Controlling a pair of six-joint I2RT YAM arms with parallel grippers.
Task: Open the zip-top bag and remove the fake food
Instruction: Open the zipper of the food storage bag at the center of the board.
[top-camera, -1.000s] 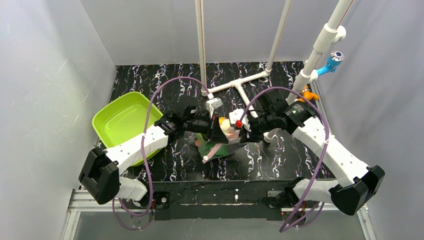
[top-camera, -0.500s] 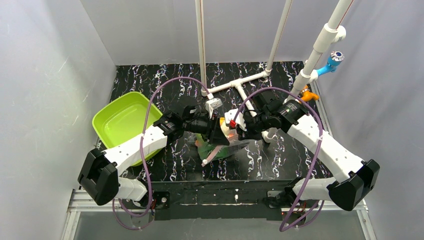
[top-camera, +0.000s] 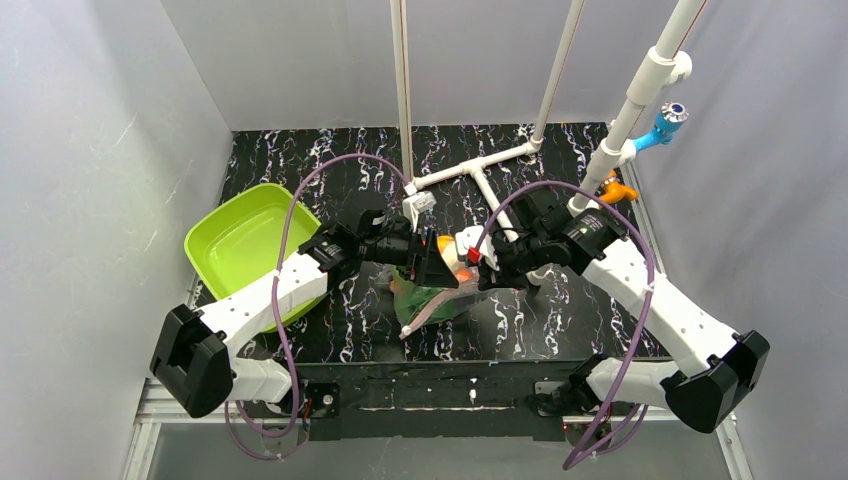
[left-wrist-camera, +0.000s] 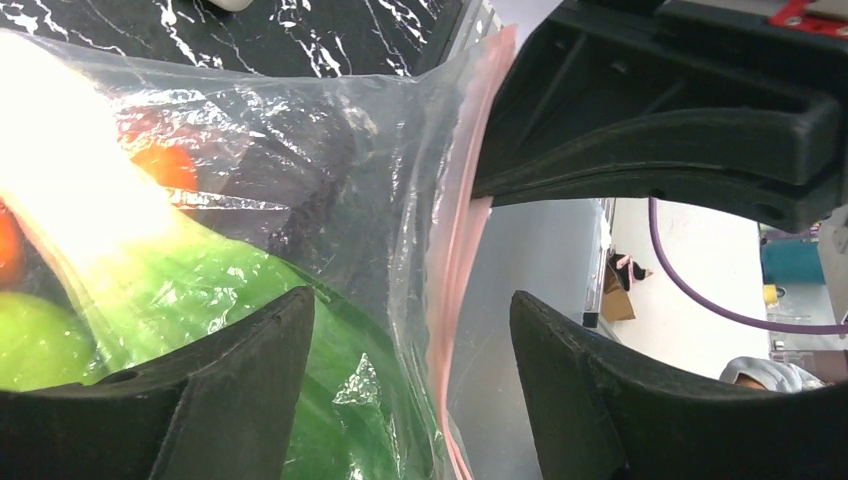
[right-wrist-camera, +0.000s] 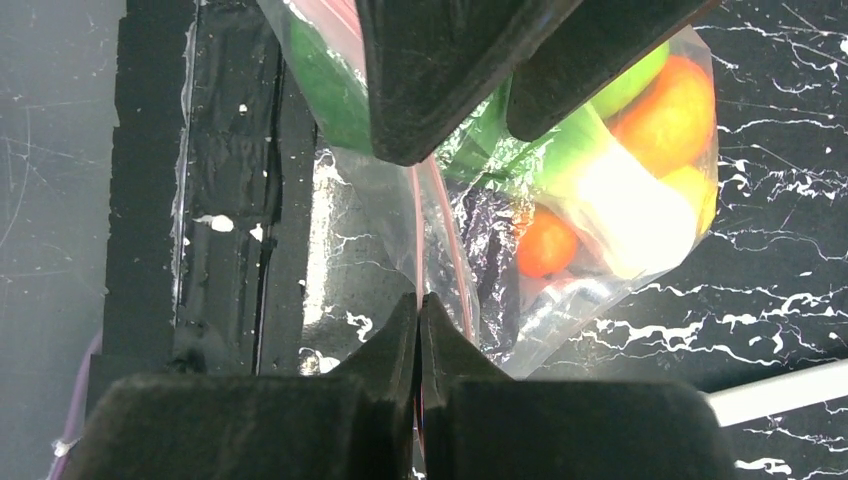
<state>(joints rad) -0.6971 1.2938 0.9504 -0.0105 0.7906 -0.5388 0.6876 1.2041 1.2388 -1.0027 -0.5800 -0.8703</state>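
Observation:
The zip-top bag (top-camera: 440, 295) hangs between my two grippers above the middle of the table. It is clear and crinkly, with a pink zip strip (left-wrist-camera: 455, 250). Inside it is the fake food: leafy green bok choy (left-wrist-camera: 250, 290), a small orange-red piece (right-wrist-camera: 547, 242), an orange (right-wrist-camera: 670, 115) and a yellow lemon (right-wrist-camera: 702, 195). My right gripper (right-wrist-camera: 420, 300) is shut on the bag's pink edge. My left gripper (left-wrist-camera: 410, 305) is open, and the zip strip passes loosely between its fingers without being pinched. From above, the left gripper (top-camera: 432, 262) and right gripper (top-camera: 478, 268) face each other.
A lime-green tray (top-camera: 245, 240) sits at the left of the black marbled table. A white pipe frame (top-camera: 480, 165) stands behind the grippers. At the back right are a blue fitting (top-camera: 665, 125) and an orange object (top-camera: 620, 190).
My left gripper has opened and let go of the bag's edge. The right gripper has shut on the bag's zip edge, and both arms have shifted slightly.

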